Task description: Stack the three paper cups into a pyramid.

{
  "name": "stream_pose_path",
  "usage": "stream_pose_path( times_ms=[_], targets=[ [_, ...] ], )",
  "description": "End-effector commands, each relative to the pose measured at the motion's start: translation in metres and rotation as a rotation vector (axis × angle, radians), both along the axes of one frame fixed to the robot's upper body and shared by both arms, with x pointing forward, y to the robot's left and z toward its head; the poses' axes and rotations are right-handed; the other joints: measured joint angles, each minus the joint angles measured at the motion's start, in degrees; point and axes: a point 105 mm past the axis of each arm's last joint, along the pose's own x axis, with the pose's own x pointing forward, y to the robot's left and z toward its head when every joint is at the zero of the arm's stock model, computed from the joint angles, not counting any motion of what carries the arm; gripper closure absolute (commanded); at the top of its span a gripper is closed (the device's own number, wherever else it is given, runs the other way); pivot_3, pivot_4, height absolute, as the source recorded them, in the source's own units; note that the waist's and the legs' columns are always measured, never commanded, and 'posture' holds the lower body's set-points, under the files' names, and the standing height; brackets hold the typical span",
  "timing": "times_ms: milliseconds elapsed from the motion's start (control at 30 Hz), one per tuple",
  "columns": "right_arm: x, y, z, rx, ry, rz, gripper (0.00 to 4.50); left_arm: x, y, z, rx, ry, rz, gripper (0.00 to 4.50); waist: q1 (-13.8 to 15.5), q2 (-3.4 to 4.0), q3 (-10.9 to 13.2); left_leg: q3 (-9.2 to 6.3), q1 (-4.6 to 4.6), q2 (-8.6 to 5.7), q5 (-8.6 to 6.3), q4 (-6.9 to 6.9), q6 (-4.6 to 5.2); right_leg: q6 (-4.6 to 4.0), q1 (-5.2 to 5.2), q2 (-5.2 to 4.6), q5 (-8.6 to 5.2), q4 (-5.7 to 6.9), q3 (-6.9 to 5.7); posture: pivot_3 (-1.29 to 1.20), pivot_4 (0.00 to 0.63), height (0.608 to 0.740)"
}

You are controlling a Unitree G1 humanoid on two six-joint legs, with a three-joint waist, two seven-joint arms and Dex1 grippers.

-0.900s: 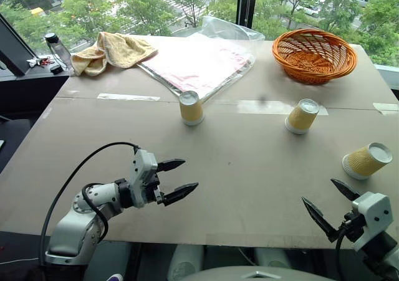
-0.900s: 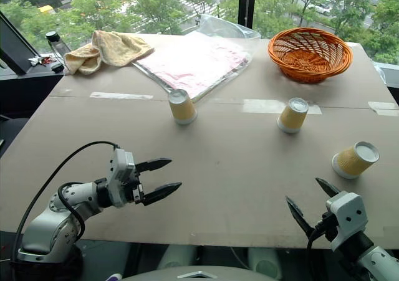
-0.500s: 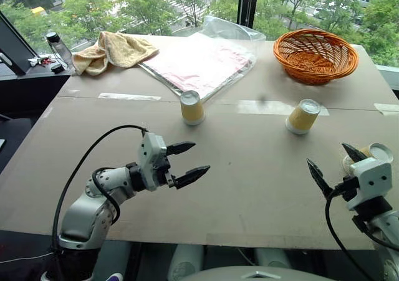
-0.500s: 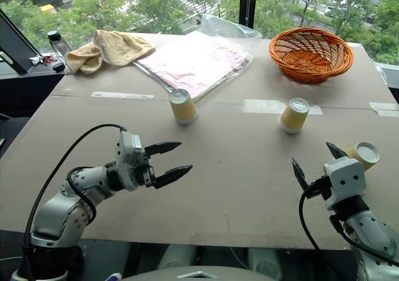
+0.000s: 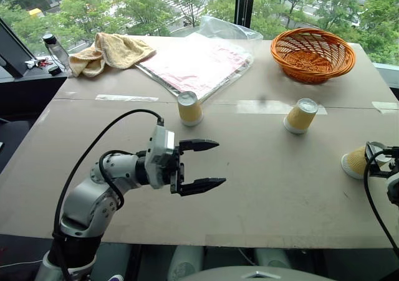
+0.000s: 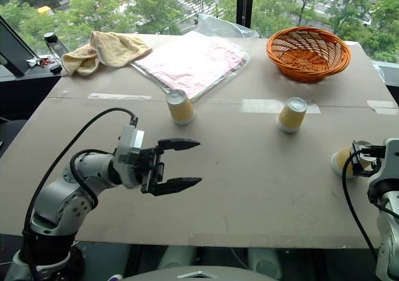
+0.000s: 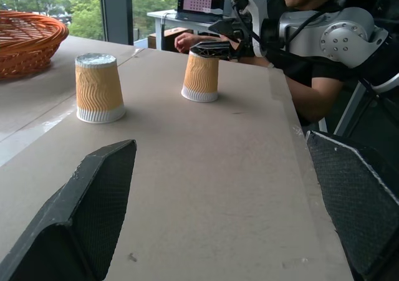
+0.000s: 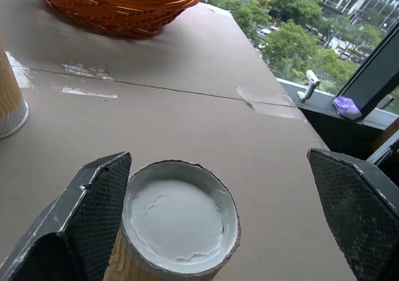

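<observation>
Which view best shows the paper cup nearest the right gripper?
The right wrist view: the rightmost paper cup sits upside down between the right gripper's open fingers. The left wrist view shows its side; the eye views show it partly behind the gripper.

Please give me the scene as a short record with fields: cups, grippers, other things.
cups: three paper cups upside down, apart: left cup, middle cup, right cup
left gripper: open, above the table, holding nothing
right gripper: open, fingers either side of the right cup
other: orange wicker basket, yellow towel
</observation>
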Motion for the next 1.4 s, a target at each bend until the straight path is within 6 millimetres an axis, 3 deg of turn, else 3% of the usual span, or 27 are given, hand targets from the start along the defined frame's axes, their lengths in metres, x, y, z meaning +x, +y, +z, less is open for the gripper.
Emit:
stream_pose_path(
  times_ms=[33,133,267,367,467,533,633,767,900,967,1100,1267,1400],
  targets=[
    [0.000,-0.004,-0.004,0.053,0.006,-0.024,0.02,-0.010,-0.009,0.009,-0.015,-0.043,-0.041,0.00,0.01,0.00,0.00,0.00,-0.01,0.00,0.00,0.00,0.00,0.00,0.00,0.00,0.00,0.00,0.00,0.00,0.150,0.740],
    [0.003,-0.007,-0.012,0.106,0.009,-0.046,0.02,-0.015,-0.011,0.010,-0.019,-0.042,-0.044,0.00,0.01,0.01,0.01,0.01,-0.01,0.00,0.00,0.00,0.00,0.00,0.00,0.00,0.00,-0.01,0.00,0.00,0.150,0.740],
    [0.003,-0.007,-0.010,0.095,0.002,-0.043,1.10,-0.019,-0.008,0.009,-0.019,-0.036,-0.040,0.00,0.02,0.11,0.00,0.00,-0.01,0.00,0.00,-0.01,0.00,0.00,-0.01,0.00,0.00,-0.01,0.00,0.00,0.150,0.740],
    [0.001,-0.003,-0.004,0.085,-0.020,-0.010,2.28,-0.022,-0.006,0.008,-0.017,-0.030,-0.034,0.00,0.01,0.12,-0.01,0.01,-0.01,0.00,0.00,-0.01,0.00,0.00,-0.01,0.00,-0.01,-0.01,0.01,0.00,0.150,0.740],
    [0.000,0.004,0.001,0.093,-0.045,0.038,2.36,-0.024,-0.003,0.007,-0.012,-0.031,-0.023,0.00,0.03,0.13,0.00,0.00,-0.01,0.00,0.00,-0.01,0.00,0.00,-0.01,0.00,-0.01,-0.01,0.00,0.00,0.150,0.740],
    [-0.001,0.017,0.006,0.118,-0.066,0.128,2.36,-0.018,-0.001,0.004,-0.012,-0.037,-0.006,0.00,0.07,0.18,0.00,0.00,-0.01,0.00,0.00,-0.01,0.00,-0.13,-0.01,0.00,-0.09,-0.01,0.00,0.00,0.150,0.740],
    [-0.008,0.076,0.019,0.104,-0.053,0.490,2.36,-0.006,0.003,0.001,-0.044,-0.054,0.038,0.00,0.08,0.29,-0.01,0.01,-0.01,-0.01,0.00,0.00,0.00,-0.15,0.00,0.00,-0.12,-0.01,0.01,0.00,0.150,0.740],
    [-0.015,0.119,0.018,0.034,0.003,0.724,2.36,-0.003,0.003,-0.002,-0.059,-0.047,0.032,0.00,-0.23,0.23,-0.04,-0.01,0.00,0.07,0.00,0.00,0.00,-0.03,-0.01,0.07,-0.19,-0.03,0.00,0.00,0.150,0.740],
    [-0.010,0.175,0.027,0.014,-0.027,0.959,2.36,0.007,0.013,-0.009,-0.061,-0.079,0.122,0.00,-0.29,0.23,-0.04,0.03,0.01,0.07,0.00,0.02,0.00,0.02,0.00,0.06,-0.22,-0.07,0.01,0.00,0.150,0.740],
    [-0.008,0.188,0.029,0.004,-0.032,1.021,2.36,0.012,0.017,-0.009,-0.069,-0.089,0.170,0.00,-0.10,0.21,-0.03,-0.01,0.00,0.06,0.00,0.02,0.00,0.02,0.00,0.06,-0.22,-0.07,-0.01,0.00,0.150,0.740],
    [-0.003,0.220,0.027,-0.034,-0.027,1.181,2.36,0.004,0.047,-0.023,-0.064,-0.024,0.176,0.00,0.00,0.18,-0.02,-0.06,-0.08,0.04,-0.01,0.00,0.00,-0.13,-0.02,0.05,-0.10,-0.18,-0.05,0.00,0.150,0.740],
    [0.022,0.248,0.021,-0.055,0.001,1.261,2.36,-0.008,0.086,-0.033,-0.026,0.064,0.267,0.00,-0.53,0.12,0.04,-0.08,-0.09,0.11,-0.01,-0.05,0.00,-0.16,-0.04,0.07,-0.12,-0.18,-0.10,0.00,0.150,0.740],
    [0.031,0.261,0.022,-0.064,0.013,1.309,2.36,-0.017,0.091,-0.033,-0.008,0.071,0.297,0.00,0.06,0.13,0.06,-0.07,-0.09,0.08,-0.01,-0.05,0.00,-0.18,-0.04,0.03,-0.11,-0.20,-0.09,0.00,0.150,0.740]
  ],
)
